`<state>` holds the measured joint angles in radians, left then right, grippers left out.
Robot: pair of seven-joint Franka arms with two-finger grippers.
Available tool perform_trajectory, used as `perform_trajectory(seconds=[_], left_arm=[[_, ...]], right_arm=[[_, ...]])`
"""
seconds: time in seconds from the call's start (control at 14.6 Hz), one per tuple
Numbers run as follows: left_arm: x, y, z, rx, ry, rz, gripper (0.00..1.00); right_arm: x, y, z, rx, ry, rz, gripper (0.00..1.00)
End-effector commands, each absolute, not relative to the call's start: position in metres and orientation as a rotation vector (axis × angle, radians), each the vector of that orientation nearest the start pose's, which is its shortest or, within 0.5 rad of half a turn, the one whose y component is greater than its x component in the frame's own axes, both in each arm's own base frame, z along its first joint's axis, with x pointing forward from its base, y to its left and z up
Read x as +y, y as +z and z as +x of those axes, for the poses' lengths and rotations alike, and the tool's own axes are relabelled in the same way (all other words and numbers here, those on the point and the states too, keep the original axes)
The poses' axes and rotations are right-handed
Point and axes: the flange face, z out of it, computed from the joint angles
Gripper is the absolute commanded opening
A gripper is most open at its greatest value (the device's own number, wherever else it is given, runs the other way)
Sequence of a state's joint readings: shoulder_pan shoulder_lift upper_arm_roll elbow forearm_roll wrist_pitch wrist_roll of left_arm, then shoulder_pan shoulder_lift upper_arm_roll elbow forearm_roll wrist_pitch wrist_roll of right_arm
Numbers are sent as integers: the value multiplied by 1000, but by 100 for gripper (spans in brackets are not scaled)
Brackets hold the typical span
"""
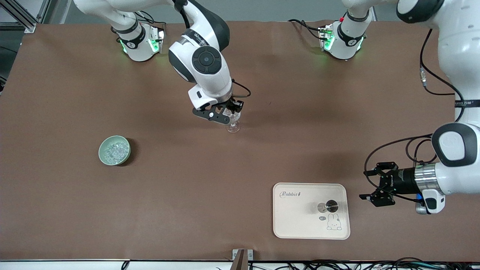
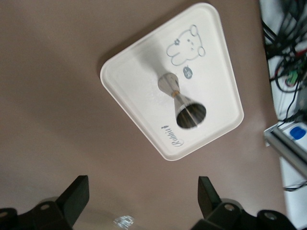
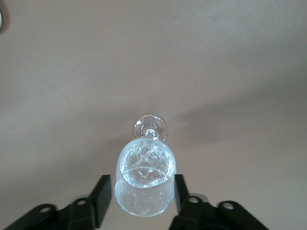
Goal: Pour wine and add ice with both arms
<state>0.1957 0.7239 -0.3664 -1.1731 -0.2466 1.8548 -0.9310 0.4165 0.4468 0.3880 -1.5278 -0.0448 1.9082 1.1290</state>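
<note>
A clear stemmed glass (image 1: 233,126) stands upright mid-table with ice (image 3: 146,160) in its bowl. My right gripper (image 1: 233,108) hovers just over its rim, open, a finger (image 3: 101,199) on each side of the glass (image 3: 144,191) with a slight gap. More ice (image 1: 113,150) fills a pale green bowl (image 1: 100,149) toward the right arm's end. My left gripper (image 1: 363,185) waits open and empty beside a cream tray (image 1: 296,225), where a metal jigger (image 1: 327,206) stands. In the left wrist view the gripper (image 2: 142,199) faces the jigger (image 2: 180,98). No wine shows.
The tray (image 2: 129,72) with its rabbit print lies near the front edge toward the left arm's end. A small bracket (image 1: 242,258) sits at the table's front edge. Both arm bases (image 1: 140,43) (image 1: 343,39) stand along the table's back edge.
</note>
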Motion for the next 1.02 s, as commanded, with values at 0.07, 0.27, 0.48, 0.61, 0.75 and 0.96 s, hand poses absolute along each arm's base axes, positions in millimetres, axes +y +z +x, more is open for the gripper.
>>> perform_trajectory(seconds=[0.07, 0.27, 0.48, 0.61, 0.75, 0.96], left_arm=[[-118, 455, 708, -1016, 116, -3098, 100], [-119, 511, 684, -695, 37, -3103, 100], [-111, 561, 658, -531, -14, -3042, 100], [-103, 597, 638, -360, -33, -3013, 100], [-94, 628, 619, -166, -53, -3013, 100], [-79, 650, 581, -52, -49, -2994, 100]], right_arm=[[411, 500, 517, 600, -35, -3036, 100], [342, 569, 532, 681, -221, -3044, 100], [255, 606, 549, 565, -224, -3146, 100], [188, 630, 555, 481, -177, -3210, 100], [131, 648, 554, 396, -134, -3239, 100], [44, 661, 553, 347, -55, -3182, 100]])
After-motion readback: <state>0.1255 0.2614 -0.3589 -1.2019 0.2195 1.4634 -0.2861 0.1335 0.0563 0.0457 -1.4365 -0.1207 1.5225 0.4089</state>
